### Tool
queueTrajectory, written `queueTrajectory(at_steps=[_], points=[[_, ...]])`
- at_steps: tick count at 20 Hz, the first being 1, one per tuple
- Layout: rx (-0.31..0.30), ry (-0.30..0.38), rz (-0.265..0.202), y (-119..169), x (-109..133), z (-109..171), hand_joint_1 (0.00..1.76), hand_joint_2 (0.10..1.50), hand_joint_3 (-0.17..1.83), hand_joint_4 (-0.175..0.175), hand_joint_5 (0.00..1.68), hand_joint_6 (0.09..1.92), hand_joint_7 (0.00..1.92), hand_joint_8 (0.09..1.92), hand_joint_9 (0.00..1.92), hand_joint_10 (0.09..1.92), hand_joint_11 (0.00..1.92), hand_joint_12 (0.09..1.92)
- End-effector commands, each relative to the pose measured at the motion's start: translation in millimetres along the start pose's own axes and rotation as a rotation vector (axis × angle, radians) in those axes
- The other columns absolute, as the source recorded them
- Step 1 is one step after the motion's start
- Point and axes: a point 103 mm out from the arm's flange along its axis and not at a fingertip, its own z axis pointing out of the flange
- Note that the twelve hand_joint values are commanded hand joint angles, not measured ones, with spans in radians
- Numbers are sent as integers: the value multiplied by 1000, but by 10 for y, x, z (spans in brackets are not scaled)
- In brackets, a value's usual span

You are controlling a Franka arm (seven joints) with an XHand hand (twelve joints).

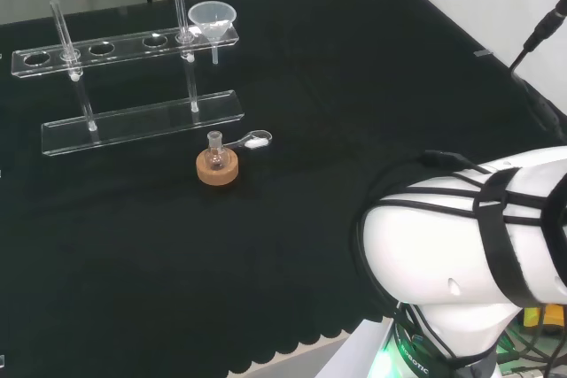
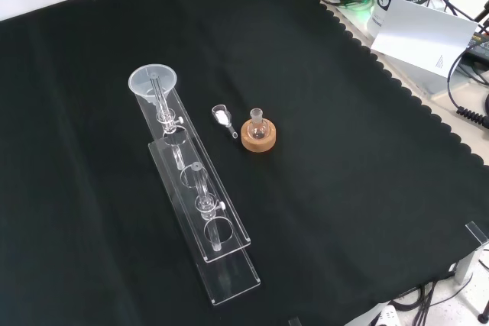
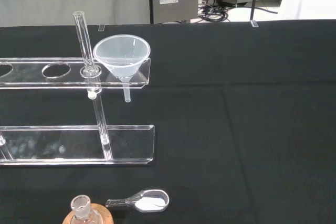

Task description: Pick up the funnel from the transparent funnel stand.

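Observation:
A clear plastic funnel [image 1: 213, 17] sits in the end hole of the transparent funnel stand's [image 1: 124, 46] upper shelf, its short stem hanging below the shelf. In the front view the funnel [image 2: 153, 82] is at the far end of the stand [image 2: 221, 257]. The wrist view looks at the funnel [image 3: 122, 56] from some way off, over the stand's upper shelf [image 3: 137, 77] and base plate [image 3: 79, 145]. Two upright clear rods carry the shelf, one of them right beside the funnel.
A small glass flask on a cork ring [image 1: 217, 166] stands in front of the stand, with a clear scoop of white powder [image 1: 253, 140] beside it. The arm's white link [image 1: 469, 245] bulks at the head view's lower right. Bare black cloth [image 1: 381, 104] lies right of the stand.

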Motion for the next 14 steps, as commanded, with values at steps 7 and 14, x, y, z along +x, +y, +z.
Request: queueTrajectory(at_steps=[7,14], points=[[-4,-7,6,23,-9,13,0,1181,433,11,93,87,0,115,32,596,0,1308],[7,42,-1,159,-302,87,0,1184,425,9,97,87,0,114,31,598,0,1309]])
